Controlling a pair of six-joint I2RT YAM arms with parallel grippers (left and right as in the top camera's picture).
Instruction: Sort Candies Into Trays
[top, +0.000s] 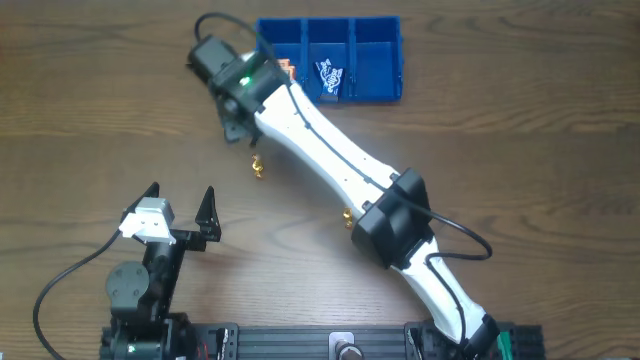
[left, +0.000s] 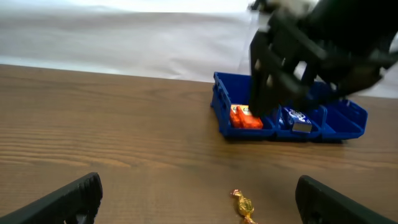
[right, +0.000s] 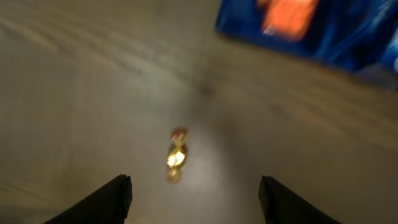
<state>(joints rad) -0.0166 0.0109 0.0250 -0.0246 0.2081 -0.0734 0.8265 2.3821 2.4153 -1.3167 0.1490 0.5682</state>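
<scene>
Plainly, twisted gold-foil candy (right: 176, 155) lies on grained wood (right: 74, 93).

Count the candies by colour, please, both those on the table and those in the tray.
gold candies: 2, on the table
orange candies: 2, in the tray
blue candy: 1, in the tray
Total: 5

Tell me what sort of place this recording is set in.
Probably a robot test bench rather than a home: a wood-grain table, a blue compartment tray, and a plain white backdrop behind it.
</scene>
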